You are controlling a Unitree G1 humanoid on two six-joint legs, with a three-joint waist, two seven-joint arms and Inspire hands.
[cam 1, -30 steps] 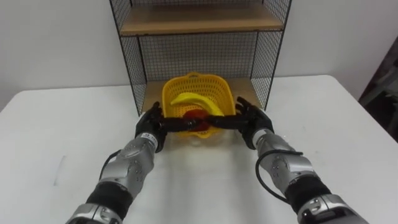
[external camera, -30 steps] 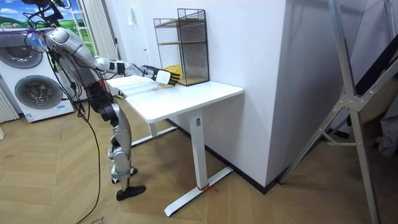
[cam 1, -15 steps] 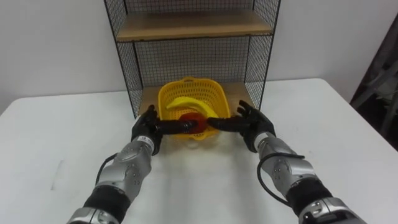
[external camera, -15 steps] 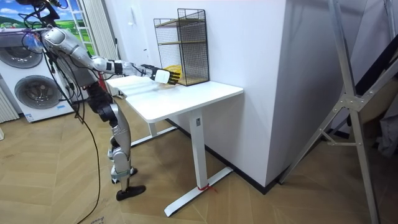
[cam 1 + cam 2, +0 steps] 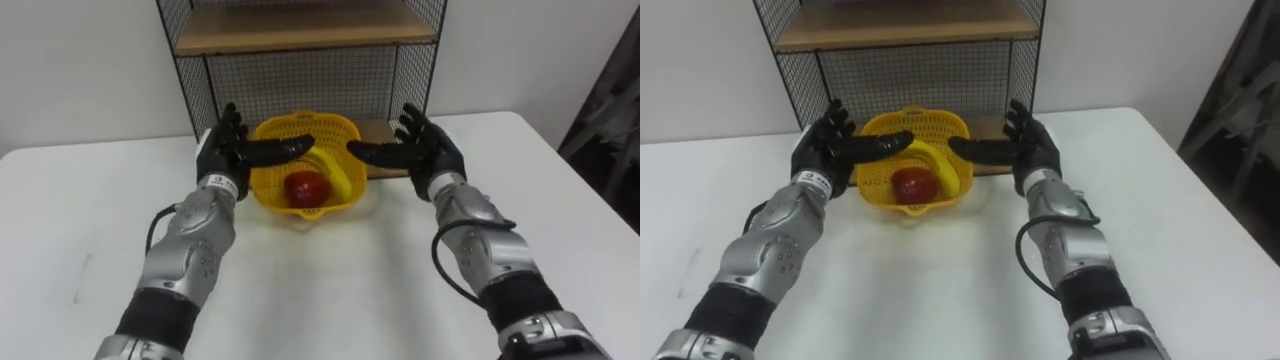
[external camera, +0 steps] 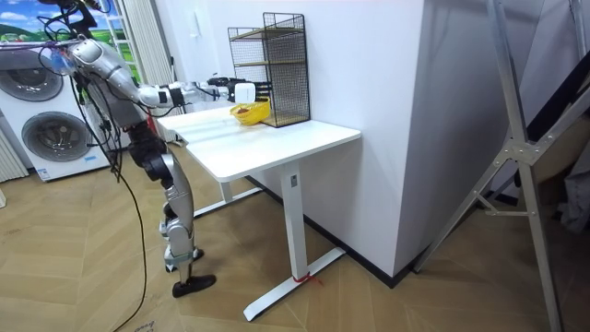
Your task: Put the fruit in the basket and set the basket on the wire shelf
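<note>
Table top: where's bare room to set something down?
Bare table lies between the forearms and on both sides of the wire shelf. Crowded at the shelf's mouth: the basket, with left hand and right hand flanking it.

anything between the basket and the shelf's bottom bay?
Nothing visible. The basket sits at the mouth of the bottom bay of the wire shelf; behind it only the bay's board and back mesh show. The left hand and right hand are open on either side.
</note>
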